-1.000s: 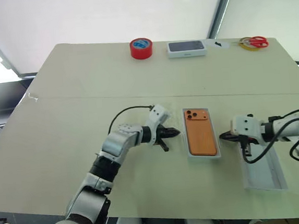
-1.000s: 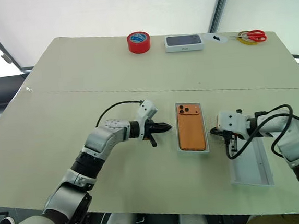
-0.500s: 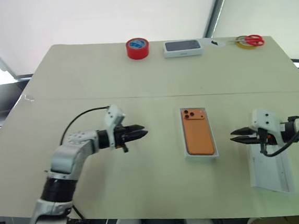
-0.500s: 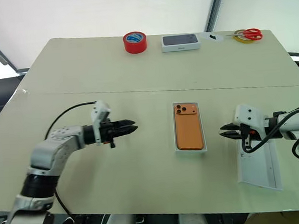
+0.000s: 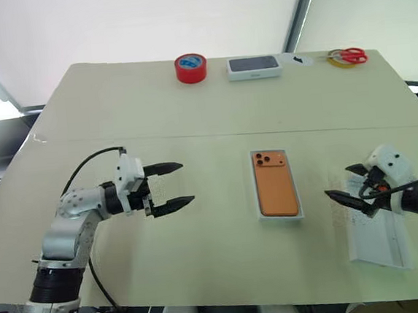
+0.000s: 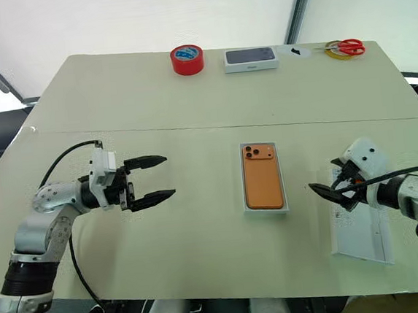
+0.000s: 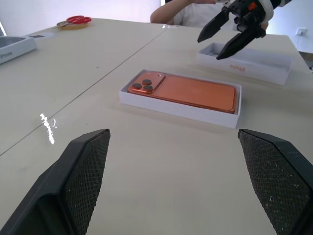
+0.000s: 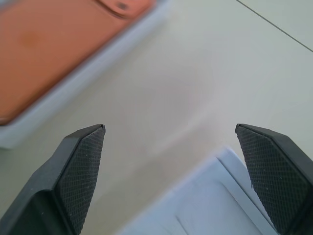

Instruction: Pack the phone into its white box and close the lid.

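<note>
Both tools are now seen drawn back from the white box (image 5: pixel 278 213) and spread wide; 1 s ago they were pressed together, tips close on either side of it. The left tool (image 5: pixel 169 183) is pulled toward the desk's left edge, well apart from the box, fingers wide, nothing held. The right tool (image 5: pixel 347 186) is withdrawn toward the right edge, hanging over the far end of the lid (image 5: pixel 381 238), fingers also spread and empty.

The phone (image 5: pixel 275 186) is seated in the box at approx. desk centre, back up, lens cluster at the far-left corner. It appears flush with the box walls in the left wrist view, so seating is judged done. The lid lies open side up near the right edge, well apart from the box, not yet fitted.

Meaning: the seating step looks finished; lid pickup, flip and placing over the box remain. The right tool is best placed for that.

Red tape roll (image 5: pixel 191 67), dark-topped boxed phone (image 5: pixel 254 67) and scissors (image 5: pixel 348 57) sit untouched along the far edge.
</note>
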Robot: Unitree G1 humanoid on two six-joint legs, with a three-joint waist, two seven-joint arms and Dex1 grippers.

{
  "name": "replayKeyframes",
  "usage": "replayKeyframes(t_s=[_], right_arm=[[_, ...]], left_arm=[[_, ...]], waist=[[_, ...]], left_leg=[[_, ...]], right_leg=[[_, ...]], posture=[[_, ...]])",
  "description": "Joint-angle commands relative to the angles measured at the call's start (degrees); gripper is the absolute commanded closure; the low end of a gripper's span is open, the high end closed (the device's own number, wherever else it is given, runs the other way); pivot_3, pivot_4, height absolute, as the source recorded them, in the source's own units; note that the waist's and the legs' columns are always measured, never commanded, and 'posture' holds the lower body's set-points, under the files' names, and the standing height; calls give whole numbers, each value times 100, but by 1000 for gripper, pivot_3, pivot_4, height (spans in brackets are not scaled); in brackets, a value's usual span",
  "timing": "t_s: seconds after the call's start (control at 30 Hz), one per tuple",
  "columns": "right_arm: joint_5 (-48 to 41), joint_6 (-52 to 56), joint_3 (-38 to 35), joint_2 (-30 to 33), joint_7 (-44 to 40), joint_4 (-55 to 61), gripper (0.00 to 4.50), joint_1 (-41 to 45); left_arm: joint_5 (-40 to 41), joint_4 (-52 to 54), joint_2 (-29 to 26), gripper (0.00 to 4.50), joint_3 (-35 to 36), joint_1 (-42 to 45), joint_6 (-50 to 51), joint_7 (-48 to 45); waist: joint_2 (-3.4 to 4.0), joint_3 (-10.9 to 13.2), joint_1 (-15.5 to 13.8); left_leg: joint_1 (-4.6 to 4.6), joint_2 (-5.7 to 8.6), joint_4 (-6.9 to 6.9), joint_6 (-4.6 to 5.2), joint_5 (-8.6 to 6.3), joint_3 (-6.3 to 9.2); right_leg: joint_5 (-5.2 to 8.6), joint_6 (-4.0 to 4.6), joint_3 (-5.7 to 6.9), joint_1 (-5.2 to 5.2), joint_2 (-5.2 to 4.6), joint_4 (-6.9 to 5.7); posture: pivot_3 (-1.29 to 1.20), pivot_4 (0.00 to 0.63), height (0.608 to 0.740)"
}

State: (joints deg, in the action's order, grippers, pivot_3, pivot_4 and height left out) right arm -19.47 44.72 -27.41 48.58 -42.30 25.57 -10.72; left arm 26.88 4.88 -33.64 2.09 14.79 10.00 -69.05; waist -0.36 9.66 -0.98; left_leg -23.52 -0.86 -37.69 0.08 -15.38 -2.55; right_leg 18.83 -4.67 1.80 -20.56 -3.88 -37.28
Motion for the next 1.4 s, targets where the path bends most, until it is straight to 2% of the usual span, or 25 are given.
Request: replayKeyframes(t_s=[0.03,0.13,0.23,0.4,0.53,0.67,0.93,1.03,1.13,1.2,1.27,1.4], right_arm=[[-209,921,-572,-337,436,1169,49,-585],[-340,1816,-774,-514,716,1701,49,-876],[-830,2814,-968,-744,768,2267,49,-801],[-1202,4677,-1068,-826,1074,2400,49,143],[-1849,4778,-967,-960,1540,2179,49,376],[-2495,4778,-804,-852,2199,1894,49,426],[-3836,4778,-649,-603,3506,1341,49,699],[-4240,4778,-604,-745,4118,1155,867,655],[-4527,4778,-479,-775,4672,1096,2455,696],[-4698,4778,-412,-798,4990,1060,3340,707],[-4875,4778,-313,-818,5255,1026,4463,752],[-5042,4778,-215,-876,5662,877,4463,1067]], left_arm=[[24,-29,-68,120,136,-47,-346,-132],[30,-52,-72,120,109,-63,-408,-165],[38,-78,-82,120,81,-43,-453,-232],[-155,-234,-115,120,9,51,-857,-411],[-170,-253,-107,120,-9,36,-1100,-491],[-212,-259,-118,120,-25,-34,-1396,-562],[-175,-15,-63,120,-114,-160,-1347,-509],[-168,95,-1,120,-147,-200,-1291,-378],[-161,206,36,120,-165,-267,-1233,-267],[-167,270,34,120,-181,-321,-1223,-227],[-170,304,30,120,-195,-356,-1214,-196],[-138,356,11,120,-185,-365,-1125,-114]], waist=[[1,0,15],[5,-2,57],[8,-5,66],[14,-8,72],[13,-8,22],[13,-8,44],[11,-10,60],[5,-13,60],[-6,-20,62],[-7,-21,72],[-13,-25,83],[-37,-39,135]], left_leg=[[0,0,3,0,0,0],[1,0,6,0,0,-1],[5,0,7,1,0,-2],[5,2,17,1,0,-5],[3,4,33,0,2,-5],[1,5,32,1,2,-11],[2,5,31,2,3,-12],[2,4,31,2,3,-12],[2,2,31,2,3,-12],[3,1,32,2,3,-12],[4,-3,32,2,3,-11],[5,-4,32,2,3,-11]], right_leg=[[0,0,0,0,0,2],[-1,-1,-1,-1,0,-1],[-1,0,-2,-1,0,-5],[0,0,-4,-9,0,-4],[0,2,-3,-15,0,-1],[0,1,-6,-17,1,-1],[0,0,-7,-16,5,-6],[0,0,-7,-16,8,-6],[-1,0,-7,-15,11,-6],[-1,0,-7,-15,12,-6],[0,0,-7,-15,17,-6],[0,0,-8,-14,19,-6]], posture=[[0,150,740],[0,150,740],[0,150,740],[0,150,740],[0,150,740],[0,150,740],[0,150,740],[0,150,740],[0,150,740],[0,150,740],[0,150,740],[0,150,740]])
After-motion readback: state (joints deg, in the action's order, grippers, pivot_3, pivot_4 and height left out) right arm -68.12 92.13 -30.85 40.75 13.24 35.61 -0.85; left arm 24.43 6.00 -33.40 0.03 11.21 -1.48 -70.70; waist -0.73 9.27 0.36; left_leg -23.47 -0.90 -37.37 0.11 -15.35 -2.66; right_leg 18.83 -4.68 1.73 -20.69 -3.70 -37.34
